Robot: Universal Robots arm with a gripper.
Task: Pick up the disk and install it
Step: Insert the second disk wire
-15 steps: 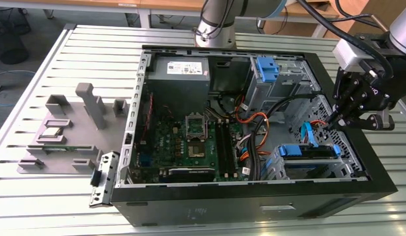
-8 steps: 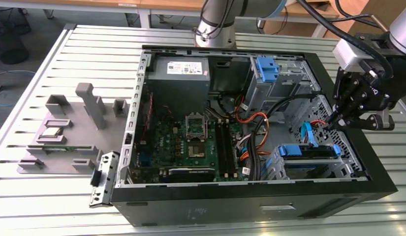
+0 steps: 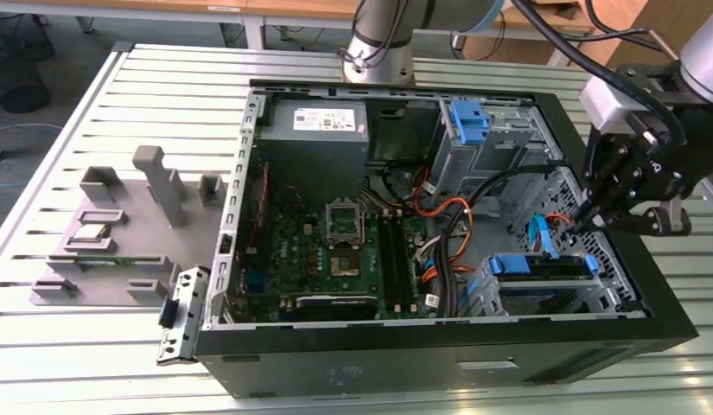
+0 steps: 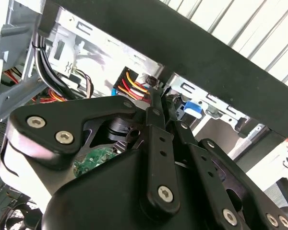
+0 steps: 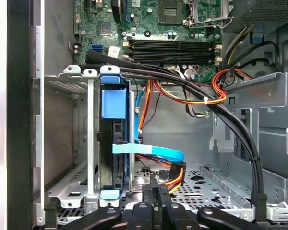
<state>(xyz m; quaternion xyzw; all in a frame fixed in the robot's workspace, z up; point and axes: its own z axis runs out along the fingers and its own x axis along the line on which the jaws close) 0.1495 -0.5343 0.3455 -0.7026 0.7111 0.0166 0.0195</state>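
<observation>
On a slatted metal bench, the black gripper (image 3: 589, 220), fingers clenched, hangs inside the open computer case (image 3: 448, 341); the first wrist view shows the blue-framed silver disk (image 5: 116, 143) seated just beside it.

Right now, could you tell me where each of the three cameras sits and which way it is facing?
Exterior view: off the arm, raised, looking down on the open computer case on the slatted table; the arm and gripper show at this view's right.
First wrist view: on the arm, looking into the case at the drive cage holding the disk; gripper linkage shows at the frame edge.
Second wrist view: behind the gripper, whose black linkage blocks most of the case interior.
Shared: both wrist views show the coloured power cable.
</observation>
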